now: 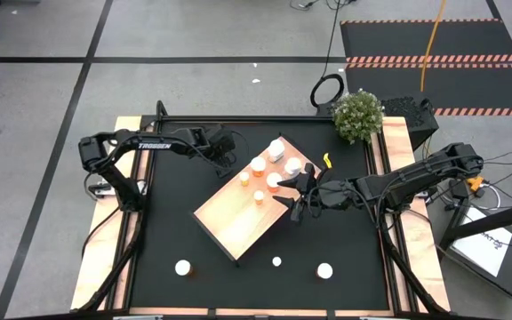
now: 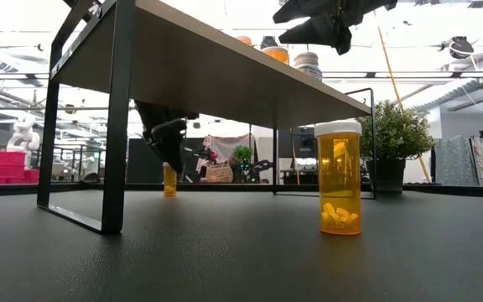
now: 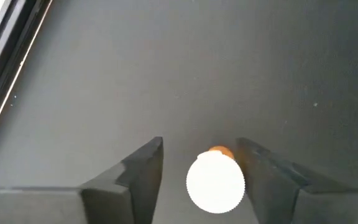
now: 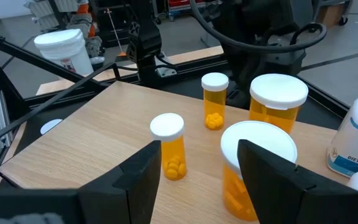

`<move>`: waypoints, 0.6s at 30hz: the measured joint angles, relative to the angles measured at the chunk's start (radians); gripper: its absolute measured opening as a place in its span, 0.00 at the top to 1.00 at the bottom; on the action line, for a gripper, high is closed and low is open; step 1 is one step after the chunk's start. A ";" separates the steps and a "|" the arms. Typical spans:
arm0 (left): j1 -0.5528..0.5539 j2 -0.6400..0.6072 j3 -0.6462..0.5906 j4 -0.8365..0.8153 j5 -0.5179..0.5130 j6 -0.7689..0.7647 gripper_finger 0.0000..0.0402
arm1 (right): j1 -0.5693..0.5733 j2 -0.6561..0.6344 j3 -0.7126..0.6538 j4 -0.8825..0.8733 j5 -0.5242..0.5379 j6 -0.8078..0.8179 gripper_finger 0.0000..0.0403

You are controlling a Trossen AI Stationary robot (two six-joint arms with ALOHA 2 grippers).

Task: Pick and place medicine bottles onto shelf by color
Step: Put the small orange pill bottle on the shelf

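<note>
We saw the left gripper (image 3: 199, 171) low over the black mat (image 3: 166, 74), fingers parted around an orange bottle (image 3: 215, 182), not yet gripping. The right gripper (image 4: 194, 171) hung open and empty above the shelf (image 1: 238, 213), where orange bottles (image 4: 168, 146) held yellow pills.

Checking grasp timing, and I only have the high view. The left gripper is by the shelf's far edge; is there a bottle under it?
Observer: Yes. The left wrist view shows a white-capped orange bottle between the left gripper's fingers, a gap on one side.
Operator: On the shelf?
Observer: No; the low view has it standing on the black mat beyond the shelf.
Operator: Right gripper?
Observer: Open over the shelf, per its wrist view.
</note>
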 joint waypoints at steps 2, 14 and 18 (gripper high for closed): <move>0.000 0.000 0.000 -0.007 0.000 0.000 0.53 | 0.000 0.000 0.000 0.000 0.000 0.000 0.48; 0.000 0.000 0.000 -0.031 0.001 0.001 0.67 | 0.000 0.000 0.000 0.000 -0.005 -0.004 0.48; 0.000 0.000 0.000 -0.033 0.001 0.011 0.69 | 0.000 0.000 0.000 -0.001 -0.005 -0.004 0.48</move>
